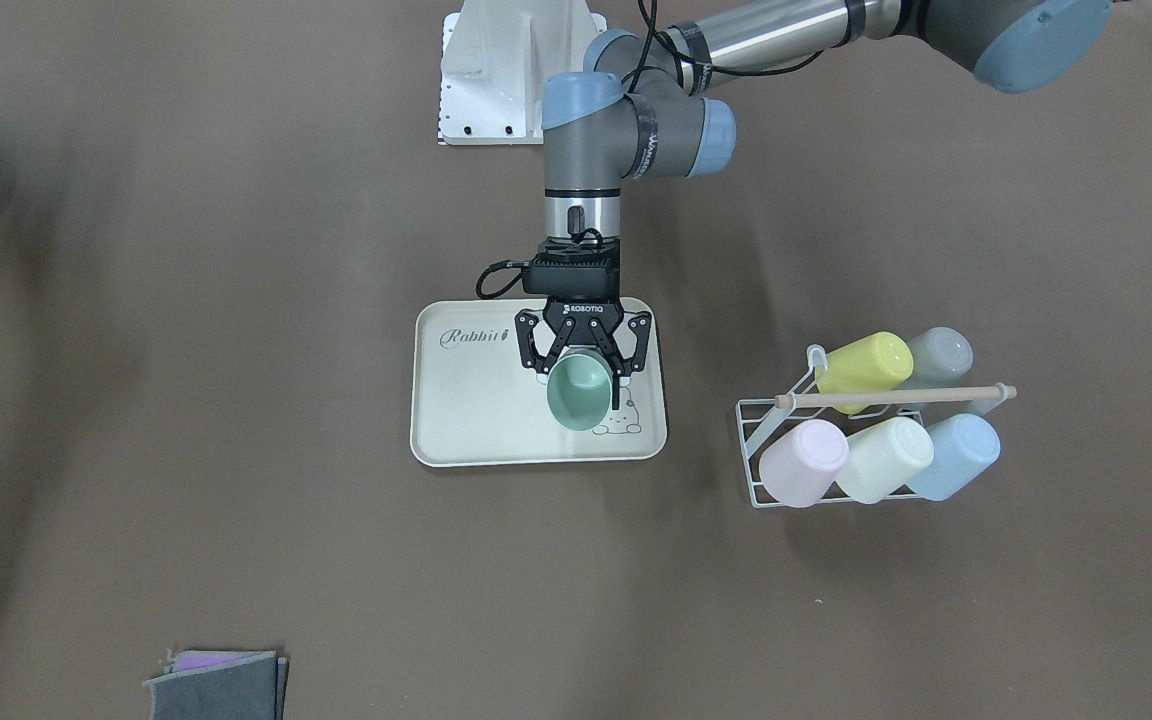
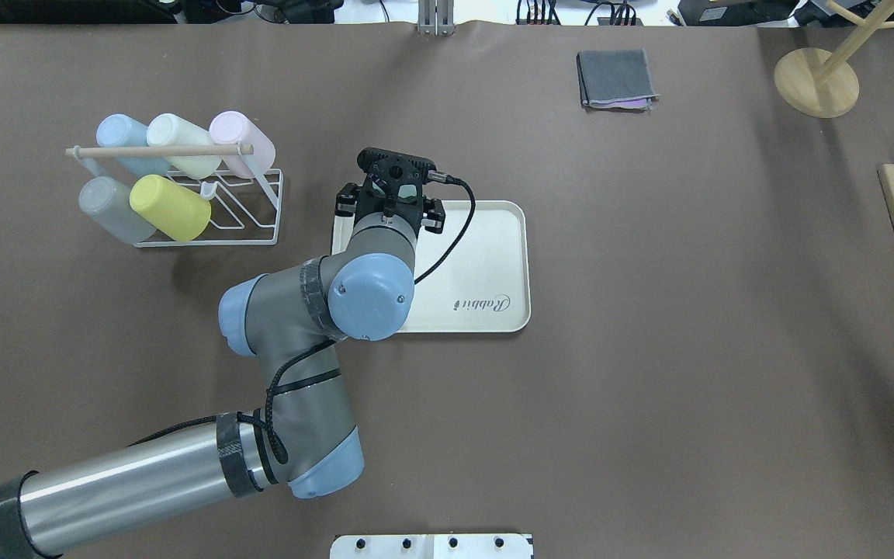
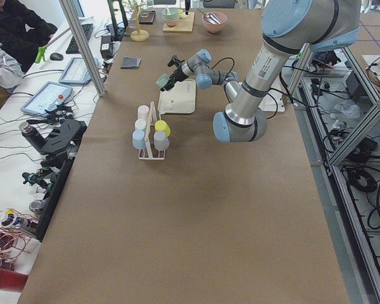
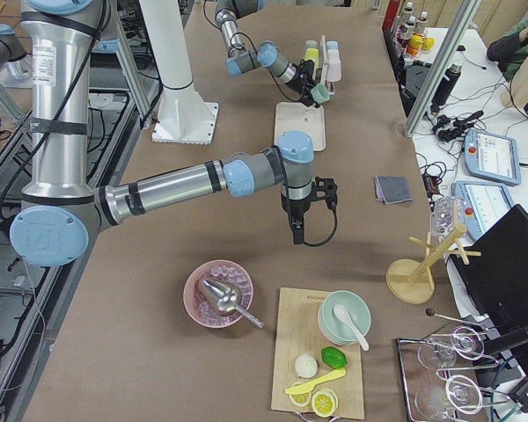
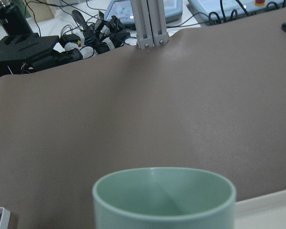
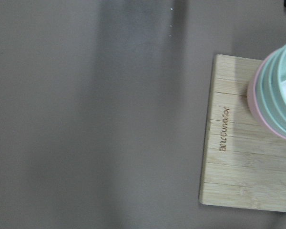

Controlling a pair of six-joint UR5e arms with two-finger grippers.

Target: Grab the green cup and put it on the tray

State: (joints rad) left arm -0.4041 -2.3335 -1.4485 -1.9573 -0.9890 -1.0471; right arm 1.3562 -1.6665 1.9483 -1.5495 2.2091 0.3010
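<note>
My left gripper (image 1: 581, 378) is shut on the mint green cup (image 1: 576, 397) and holds it above the cream "Rabbit" tray (image 1: 476, 420). The cup is tilted, its open mouth pointing away from the robot. Its rim fills the bottom of the left wrist view (image 5: 164, 198), with the tray's edge (image 5: 271, 202) beside it. In the overhead view the left wrist (image 2: 391, 194) hides the cup over the tray (image 2: 486, 241). In the exterior left view the cup (image 3: 163, 80) hangs clear above the tray (image 3: 183, 101). My right gripper (image 4: 297, 233) points down at the table, far from the tray; it is open.
A white wire rack (image 1: 766, 440) with several pastel cups lies beside the tray, also in the overhead view (image 2: 261, 210). A folded grey cloth (image 2: 616, 78) lies at the far side. A wooden board (image 6: 243, 143) with stacked bowls sits under the right wrist. A pink bowl (image 4: 218, 294) stands nearby.
</note>
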